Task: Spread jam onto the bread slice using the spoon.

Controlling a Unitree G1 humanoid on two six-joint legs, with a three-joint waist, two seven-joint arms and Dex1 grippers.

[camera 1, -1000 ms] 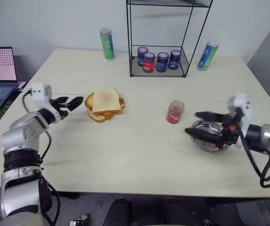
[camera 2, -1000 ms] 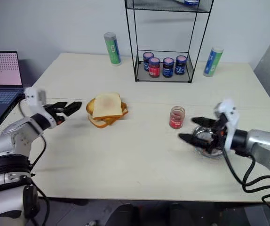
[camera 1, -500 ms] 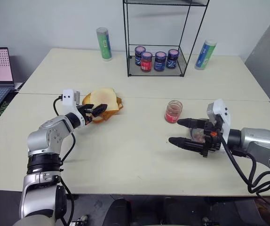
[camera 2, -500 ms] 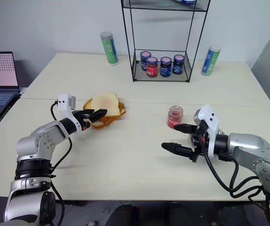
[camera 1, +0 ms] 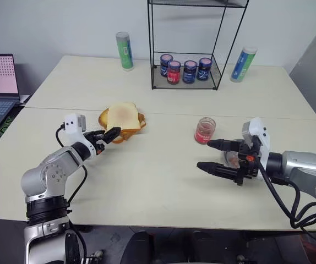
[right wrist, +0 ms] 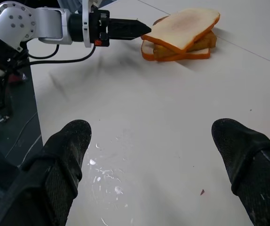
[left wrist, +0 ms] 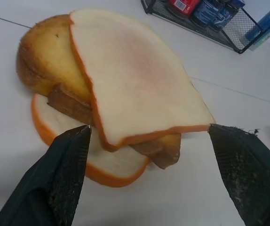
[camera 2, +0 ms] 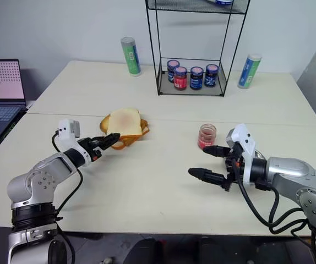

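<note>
A pale bench (camera 1: 147,181) holds everything. The bread slice (camera 1: 122,116) lies on top of toasted slices (left wrist: 41,66) — the left gripper (camera 1: 109,135) is wide open, just beside it. The jam (camera 1: 205,131) stands near the right gripper (camera 1: 213,156), open too, holding nothing.

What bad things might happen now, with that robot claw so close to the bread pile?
1. The bread slice lies loosely on top of toasted slices. The open left gripper is right at the stack, so a push might slide the slice off or topple the pile.
2. The open right gripper hovers beside the lidless jar of jam; a careless swing could tip it over.
</note>
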